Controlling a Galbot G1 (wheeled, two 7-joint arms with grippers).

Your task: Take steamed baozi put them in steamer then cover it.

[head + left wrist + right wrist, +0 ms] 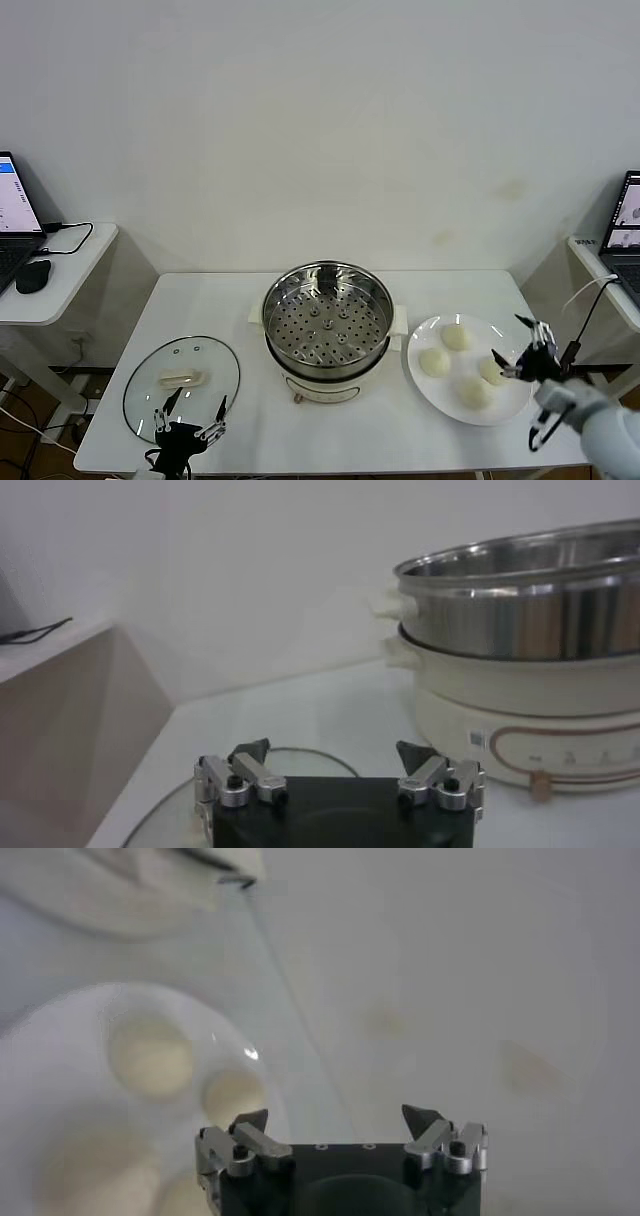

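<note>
A plain white wall stands behind a white table [200,300], with a side desk and laptop at either edge of the room. In the middle of the table sits the round shiny stainless-steel steamer [327,325] on its white base, its perforated tray bare. On the robot's right lies a flat white plate [428,385] carrying four smooth cream-white steamed baozi [456,336]; on the left lies a round glass lid [181,386] with a cream handle.

The right gripper [518,345] hovers over the plate's outer edge, just beside the nearest bun, its fingers spread and holding nothing. The left gripper [190,415] hangs over the near rim of the lid, also spread and empty.

To my eye this is the very start: the reach for the first bun. The next move calls for lowering the right gripper around one soft bun and closing gently enough not to squash it.

The right wrist view shows the plate and buns only as a blur, and the left wrist view cuts off most of the lid and the steamer's far side
</note>
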